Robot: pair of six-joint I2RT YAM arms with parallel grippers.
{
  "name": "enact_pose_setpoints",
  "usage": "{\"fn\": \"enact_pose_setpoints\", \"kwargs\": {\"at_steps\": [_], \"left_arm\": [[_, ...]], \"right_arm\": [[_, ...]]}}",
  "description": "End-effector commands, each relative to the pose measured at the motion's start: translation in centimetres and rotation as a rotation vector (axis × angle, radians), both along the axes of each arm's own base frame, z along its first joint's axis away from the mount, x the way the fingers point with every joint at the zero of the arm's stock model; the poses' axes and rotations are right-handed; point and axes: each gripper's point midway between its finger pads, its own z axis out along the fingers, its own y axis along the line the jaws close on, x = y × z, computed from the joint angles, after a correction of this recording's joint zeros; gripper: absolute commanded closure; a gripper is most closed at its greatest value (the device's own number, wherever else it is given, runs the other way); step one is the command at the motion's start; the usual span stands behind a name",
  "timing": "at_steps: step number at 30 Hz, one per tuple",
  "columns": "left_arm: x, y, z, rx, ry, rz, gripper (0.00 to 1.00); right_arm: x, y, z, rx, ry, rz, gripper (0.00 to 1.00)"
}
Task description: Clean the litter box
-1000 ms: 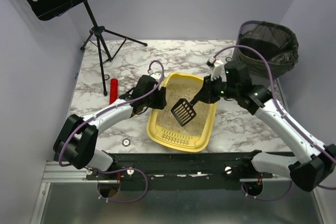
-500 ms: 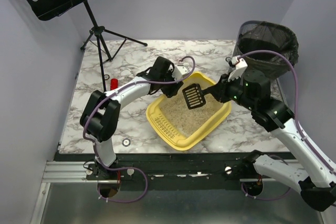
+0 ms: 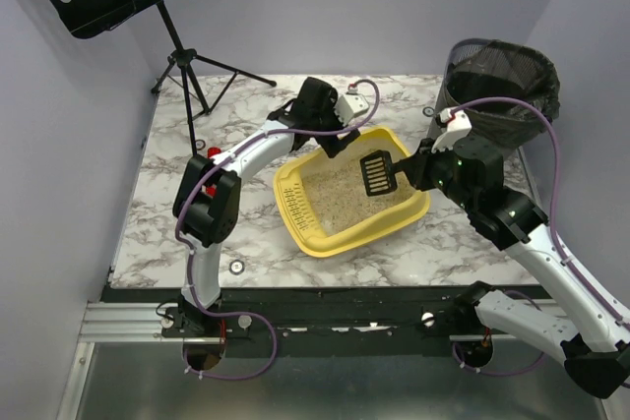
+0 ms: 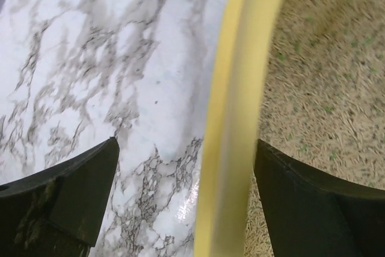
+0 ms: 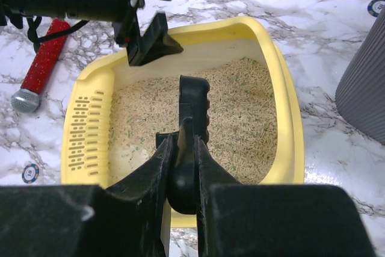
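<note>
Straddling the far rim of the litter box [image 4: 231,118], the left end effector [image 4: 183,191] gapes wide, one finger over the desk [image 4: 108,76] and the other over the litter [image 4: 313,88], gripping nothing. The right end effector [image 5: 183,167] is clamped on a black scoop [image 5: 194,97] above the litter. The box sits skewed mid-desk, slotted end near-left.

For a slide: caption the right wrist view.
Black scoop clamped in the right jaws over the litter box; left jaws at its far rim.
</note>
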Motion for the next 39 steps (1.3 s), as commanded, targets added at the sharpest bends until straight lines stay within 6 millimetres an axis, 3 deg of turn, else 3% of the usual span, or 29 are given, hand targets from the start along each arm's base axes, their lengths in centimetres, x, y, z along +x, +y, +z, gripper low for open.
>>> {"fn": "enact_pose_setpoints", "kwargs": {"at_steps": [1,2,3,4,6,7,8,11,12,13,15,17,18,21,24,28,30,32,33,34,37,39], "left_arm": [[3.4,3.5,9.9,-0.305,-0.107,0.381,0.01],[2.8,4.5,9.3,-0.325,-0.091,0.437,0.01],[2.4,5.5,10.4,-0.357,-0.108,0.491,0.01],[1.6,7.2,13.2,-0.398,-0.159,0.555,0.01],[-0.1,9.3,12.3,-0.453,-0.095,0.703,0.01],[-1.4,11.0,13.6,-0.489,-0.098,0.787,0.01],[-2.8,11.7,11.7,-0.510,-0.021,0.859,0.01],[-6.1,14.0,11.0,-0.555,0.034,0.963,0.01],[-7.3,14.7,9.0,-0.559,0.079,1.015,0.01],[-8.2,15.3,9.6,-0.591,0.074,1.025,0.01],[-9.9,15.5,7.5,-0.602,0.143,1.045,0.01],[-11.3,14.9,6.9,-0.631,0.190,1.003,0.01],[-12.2,14.8,5.2,-0.613,0.235,0.995,0.01],[-13.1,15.0,3.4,-0.628,0.268,1.020,0.01],[-13.0,14.6,3.1,-0.635,0.273,0.994,0.01],[-12.8,13.3,1.4,-0.615,0.325,0.950,0.01],[-12.8,12.8,0.7,-0.600,0.355,0.946,0.01],[-12.7,12.8,-0.7,-0.567,0.384,0.967,0.01],[-12.6,12.8,-0.9,-0.555,0.383,0.967,0.01],[-12.4,12.9,-1.2,-0.543,0.381,0.976,0.01],[-12.2,13.6,-1.9,-0.517,0.381,1.033,0.01],[-12.4,14.5,-2.9,-0.489,0.384,1.089,0.01]], "right_arm": [[0.3,-0.2,0.9,0.017,-0.034,-0.019,1.00],[0.3,-0.2,1.0,0.020,-0.041,-0.016,1.00],[0.2,-0.2,1.2,0.027,-0.047,-0.013,1.00],[0.2,-0.3,1.5,0.034,-0.056,-0.023,1.00],[0.2,-0.5,1.8,0.052,-0.062,-0.038,1.00],[0.0,-0.7,2.2,0.069,-0.071,-0.047,1.00],[-0.1,-0.7,2.3,0.084,-0.069,-0.049,1.00],[-0.8,-0.7,3.1,0.124,-0.102,-0.034,1.00],[-0.9,-0.7,2.9,0.132,-0.102,-0.033,1.00],[-1.1,-0.7,3.1,0.143,-0.108,-0.030,1.00],[-1.4,-0.7,3.0,0.158,-0.107,-0.024,1.00],[-1.4,-0.8,2.9,0.166,-0.122,-0.029,1.00],[-1.3,-1.0,2.8,0.165,-0.125,-0.039,1.00],[-1.1,-1.6,2.5,0.145,-0.145,-0.066,1.00],[-0.9,-2.5,3.1,0.123,-0.179,-0.096,1.00],[-0.9,-4.7,4.1,0.119,-0.228,-0.198,1.00],[-0.7,-5.3,3.5,0.113,-0.242,-0.230,1.00],[-0.4,-5.7,4.8,0.162,-0.309,-0.265,1.00],[-0.1,-5.5,4.6,0.166,-0.321,-0.263,1.00],[0.1,-5.3,5.8,0.195,-0.363,-0.256,1.00],[1.0,-3.6,6.8,0.182,-0.391,-0.187,1.00],[2.1,-2.0,5.5,0.110,-0.363,-0.126,1.00]]}}
